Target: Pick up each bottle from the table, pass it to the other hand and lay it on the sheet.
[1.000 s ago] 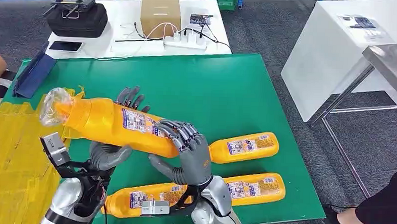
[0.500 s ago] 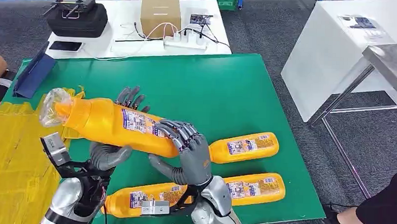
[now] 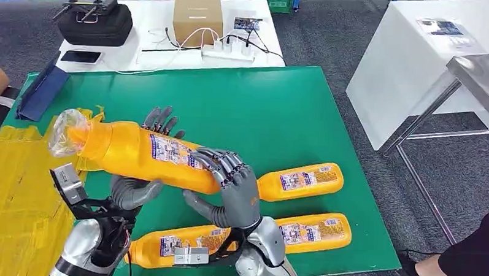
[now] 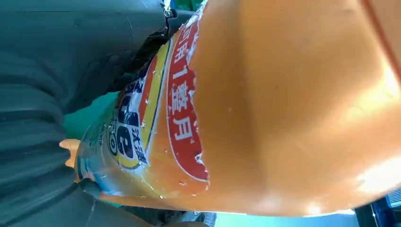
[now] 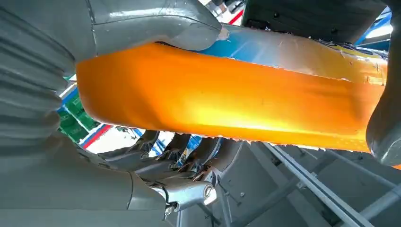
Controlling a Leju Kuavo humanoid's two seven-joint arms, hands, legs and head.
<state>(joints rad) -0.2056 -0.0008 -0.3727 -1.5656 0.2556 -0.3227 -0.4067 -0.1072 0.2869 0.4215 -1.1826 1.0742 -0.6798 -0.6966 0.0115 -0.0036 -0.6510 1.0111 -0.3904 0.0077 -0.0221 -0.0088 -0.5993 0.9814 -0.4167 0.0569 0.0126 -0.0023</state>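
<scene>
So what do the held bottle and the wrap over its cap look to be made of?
Held bottle: probably glossy orange plastic, going by the bright highlights on its wall, with a printed label whose edges look frayed. Cap wrap: thin clear film, crinkled and see-through; likely plastic.

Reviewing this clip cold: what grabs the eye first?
A big orange bottle held in mid-air between both hands, the left hand under and behind it, the right hand clasping its base end. Three more orange bottles lie on the green mat, with the yellow sheet at the left.
</scene>
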